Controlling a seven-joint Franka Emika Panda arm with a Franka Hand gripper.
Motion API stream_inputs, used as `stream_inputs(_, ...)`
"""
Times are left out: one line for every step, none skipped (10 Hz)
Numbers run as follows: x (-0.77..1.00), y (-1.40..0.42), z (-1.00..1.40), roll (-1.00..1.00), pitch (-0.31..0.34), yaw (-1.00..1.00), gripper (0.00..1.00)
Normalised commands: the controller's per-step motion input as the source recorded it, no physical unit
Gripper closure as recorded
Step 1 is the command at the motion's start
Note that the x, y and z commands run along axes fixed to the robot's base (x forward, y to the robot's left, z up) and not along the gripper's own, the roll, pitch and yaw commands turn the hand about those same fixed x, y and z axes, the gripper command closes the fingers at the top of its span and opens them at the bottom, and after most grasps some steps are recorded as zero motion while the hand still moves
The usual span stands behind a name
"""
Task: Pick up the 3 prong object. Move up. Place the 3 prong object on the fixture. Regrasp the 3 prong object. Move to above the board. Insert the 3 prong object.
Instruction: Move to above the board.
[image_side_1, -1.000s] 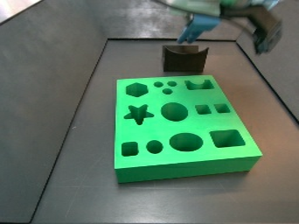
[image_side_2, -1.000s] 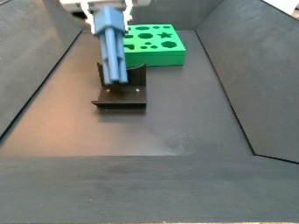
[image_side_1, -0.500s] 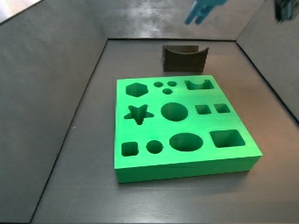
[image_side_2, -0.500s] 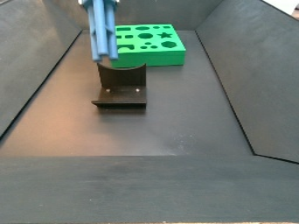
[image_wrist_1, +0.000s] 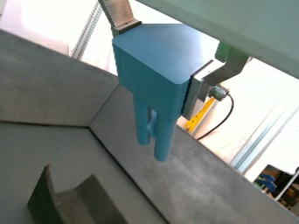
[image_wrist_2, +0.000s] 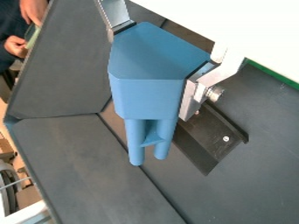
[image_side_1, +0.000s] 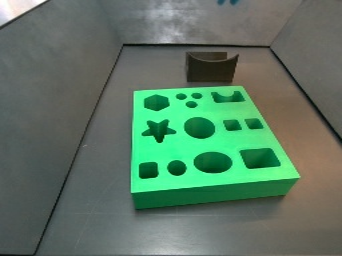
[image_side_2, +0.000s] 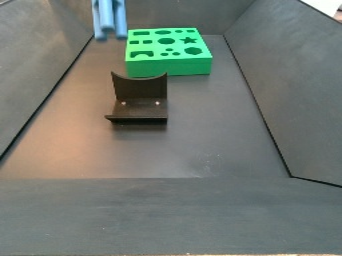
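Prongs of the 3 prong object (image_wrist_1: 158, 83) hung straight down from the jaws of the gripper (image_wrist_2: 146, 52), clamped on its thick end, high above the fixture (image_side_2: 138, 97) and short of the board (image_side_1: 207, 141).

I read the 3 prong object (image_wrist_1: 158, 74) as smooth steel-blue plastic with a soft sheen, clamped in the hand (image_wrist_2: 152, 52) high above the desk; one finger (image_wrist_1: 117, 13) is a flat plate of brushed silver metal. The board (image_side_1: 207, 145) looks like bright green matt plastic or foam; I cannot tell which. The fixture (image_side_2: 138, 98) is dark brown-grey and dull, with a faint gloss on its base plate. The desk (image_side_2: 201, 140) is dark, matt and slightly scuffed.
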Motion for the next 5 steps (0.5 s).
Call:
stream_inputs(-0.87, -1.0, 0.4, -1.0, -0.074, -0.14, 1.0)
stream_inputs(-0.88, -1.0, 0.39, -1.0, -0.092, -0.14, 1.0)
stream_inputs(-0.95, -1.0, 0.4, -1.0, -0.12, -0.14, 1.0)
stream_inputs(-0.99, -1.0, 0.39, -1.0, -0.131, -0.15, 1.0)
stream_inputs(-1.0, -0.98, 0.39, -1.0, -0.139, -0.16, 1.0)
